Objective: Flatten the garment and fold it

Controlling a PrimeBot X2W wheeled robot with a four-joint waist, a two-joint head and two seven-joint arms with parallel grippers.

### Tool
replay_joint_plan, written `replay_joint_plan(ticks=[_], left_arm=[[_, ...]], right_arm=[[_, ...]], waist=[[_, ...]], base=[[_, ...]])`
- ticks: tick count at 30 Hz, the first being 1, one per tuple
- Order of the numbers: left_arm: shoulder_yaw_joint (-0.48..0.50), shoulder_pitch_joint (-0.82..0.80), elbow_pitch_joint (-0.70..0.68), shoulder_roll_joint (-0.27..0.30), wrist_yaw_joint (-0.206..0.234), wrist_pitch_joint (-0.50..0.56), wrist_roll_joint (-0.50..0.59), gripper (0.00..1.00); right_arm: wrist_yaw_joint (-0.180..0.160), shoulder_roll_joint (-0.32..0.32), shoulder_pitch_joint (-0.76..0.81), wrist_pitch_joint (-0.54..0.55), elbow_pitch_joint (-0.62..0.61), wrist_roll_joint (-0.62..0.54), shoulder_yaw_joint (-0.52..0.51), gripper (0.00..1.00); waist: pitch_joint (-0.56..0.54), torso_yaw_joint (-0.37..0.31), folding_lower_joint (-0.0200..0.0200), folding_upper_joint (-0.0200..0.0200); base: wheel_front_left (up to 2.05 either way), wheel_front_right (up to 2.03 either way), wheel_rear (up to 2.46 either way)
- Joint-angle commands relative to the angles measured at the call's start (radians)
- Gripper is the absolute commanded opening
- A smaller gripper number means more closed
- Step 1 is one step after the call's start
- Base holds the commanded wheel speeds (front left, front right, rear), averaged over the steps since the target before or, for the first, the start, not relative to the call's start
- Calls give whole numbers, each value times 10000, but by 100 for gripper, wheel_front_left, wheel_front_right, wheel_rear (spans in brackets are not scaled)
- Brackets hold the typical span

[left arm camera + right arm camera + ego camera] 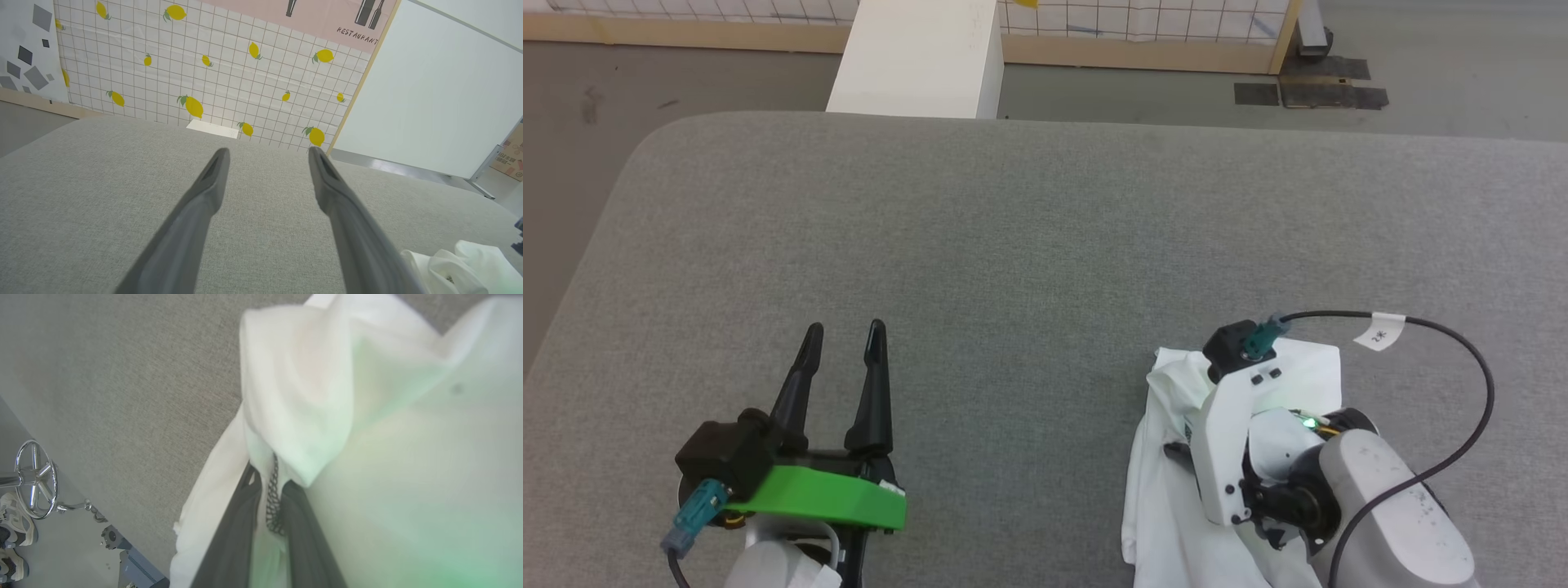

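The garment (1168,490), a white thin shirt, lies bunched at the near right of the grey table (1045,245). My right gripper (269,479) is shut on the garment (327,396), pinching a fold with dark zigzag seam stitching (274,498) between its fingers. In the head view the right wrist (1241,425) covers the middle of the cloth. My left gripper (843,335) stands open above bare table at the near left, nothing between its fingers (212,179). A corner of the garment (457,265) shows at the lower right of the left wrist view.
A rigid white box (923,57) stands on the floor beyond the table's far edge. A lemon-patterned gridded wall (212,65) and a white panel (441,90) lie behind. A chrome stool base (34,479) and a person's shoes (12,522) are on the floor beside the table.
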Motion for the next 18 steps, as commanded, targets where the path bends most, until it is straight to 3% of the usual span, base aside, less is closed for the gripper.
replay_joint_plan(ticks=[1, 4, 5, 6, 18], left_arm=[[-1, -193, 20, -43, -48, -47, -76, 100], [-14, -225, 64, -58, -53, -47, -84, 100], [-14, -222, 84, -62, -55, -47, -90, 100], [-11, -216, 101, -64, -56, -47, -93, 100], [-79, -58, 312, 84, -72, -47, -144, 100]], right_arm=[[-15, 108, -134, -151, 271, -120, 31, 0], [-15, 210, -195, -419, 590, -149, 171, 0], [-15, 241, -220, -532, 627, -65, 281, 42], [-15, 260, -242, -603, 640, 15, 380, 100], [-15, 114, -623, -813, -948, 1189, 2104, 100]], waist=[[43, 18, 0, 89], [47, 13, 0, 89], [26, 3, 0, 89], [7, -10, 0, 89], [-633, -327, 0, 89]], base=[[0, 0, 0], [0, 0, 0], [0, 0, 0], [0, 0, 0], [0, 0, 0]])
